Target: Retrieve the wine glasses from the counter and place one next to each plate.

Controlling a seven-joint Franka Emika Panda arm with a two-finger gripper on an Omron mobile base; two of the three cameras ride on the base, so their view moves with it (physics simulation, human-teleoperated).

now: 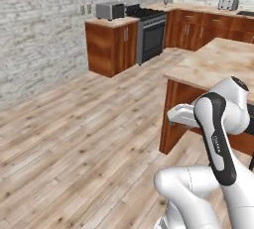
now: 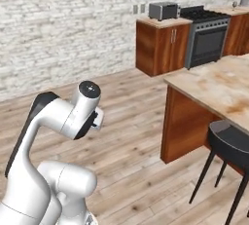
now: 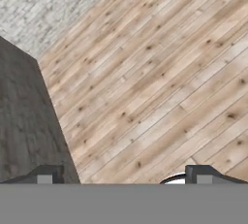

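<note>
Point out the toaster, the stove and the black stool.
toaster (image 1: 110,10): left base view, middle of its side.
stove (image 2: 206,36): right base view, oven door.
black stool (image 2: 232,143): right base view, top of the seat.

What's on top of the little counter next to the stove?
A silver toaster sits on that counter, against the brick wall. Whatever is inside the cabinet beneath is hidden behind its closed doors.

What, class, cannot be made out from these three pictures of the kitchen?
- Wine glasses: the far counter in the left base view is too small to tell them.
- Plates: the island top is cut off by the right edge of the right base view.
- Gripper: tips partly cut off at the hand view's bottom.
</note>
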